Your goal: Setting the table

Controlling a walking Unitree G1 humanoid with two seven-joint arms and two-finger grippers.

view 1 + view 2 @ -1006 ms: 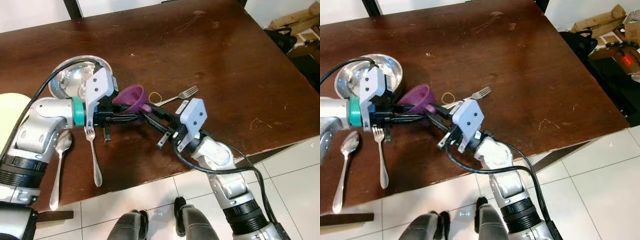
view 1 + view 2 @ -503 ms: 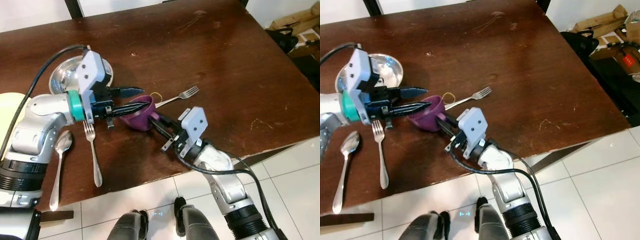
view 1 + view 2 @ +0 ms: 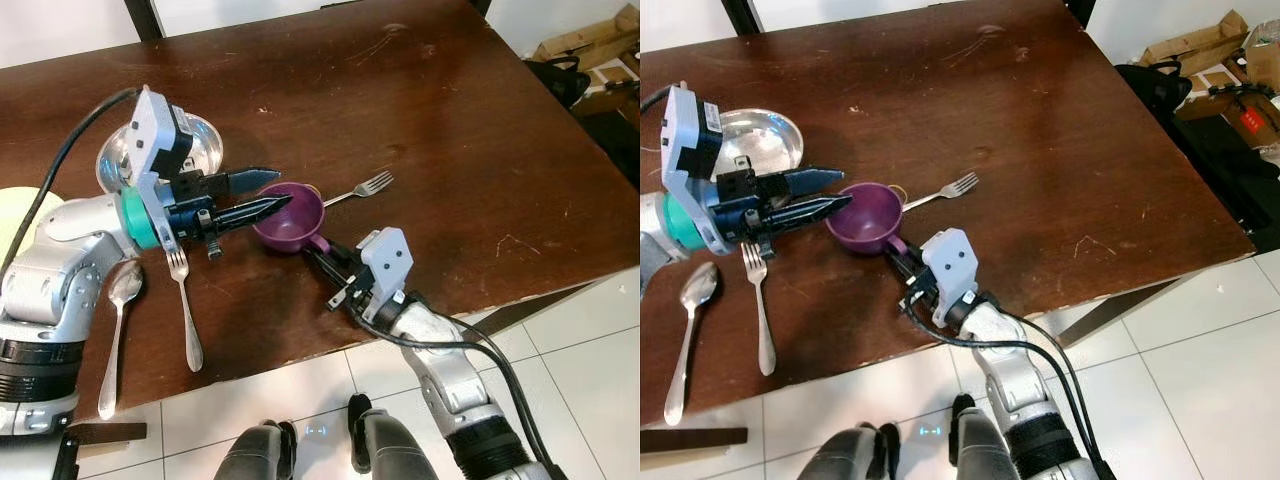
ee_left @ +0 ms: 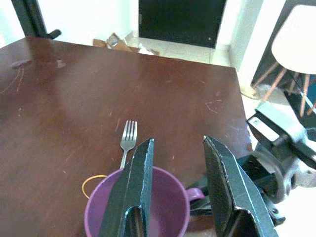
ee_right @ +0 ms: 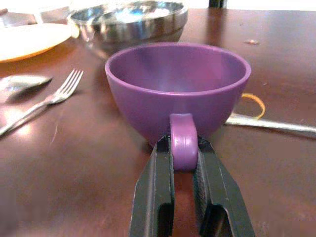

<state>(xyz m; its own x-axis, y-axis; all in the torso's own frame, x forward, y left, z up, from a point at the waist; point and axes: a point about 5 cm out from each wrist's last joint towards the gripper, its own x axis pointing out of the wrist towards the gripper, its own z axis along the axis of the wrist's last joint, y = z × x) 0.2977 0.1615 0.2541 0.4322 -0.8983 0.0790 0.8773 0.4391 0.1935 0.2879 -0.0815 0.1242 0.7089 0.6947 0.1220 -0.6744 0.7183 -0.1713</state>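
At the far left edge of the brown table point(image 3: 440, 120) a pale yellow plate point(image 3: 14, 215) pokes into view. Beside it, near the front edge, lies a spoon point(image 3: 117, 330), and just right of that a fork point(image 3: 184, 305), both with handles toward the robot. Behind them, further onto the table, sits a steel bowl point(image 3: 765, 138).

Above the fork hangs the left gripper point(image 3: 268, 190), reaching out to the right from its silver arm. Its two black fingers point(image 4: 133, 192) are spread apart, their tips over the near rim of the cup point(image 3: 290, 216) and not closed on anything; one tip sits at the rim, the other just off it.

Right of the gripper, the purple cup stands upright on the table, mouth up, roughly midway along the front half of the top. Its handle point(image 5: 182, 139) points toward the robot's right arm. The right gripper point(image 5: 183, 158) lies low on the table and comes in from the front right; its fingers are pinched on the handle, one on each side.

Just behind the cup lies a yellow rubber band point(image 4: 91, 183), partly hidden by the cup. A second fork point(image 3: 362, 188) lies beyond it, tines pointing right and away.

Off the table to the far right, on the floor, sit cardboard boxes point(image 3: 1210, 50) and dark clutter.
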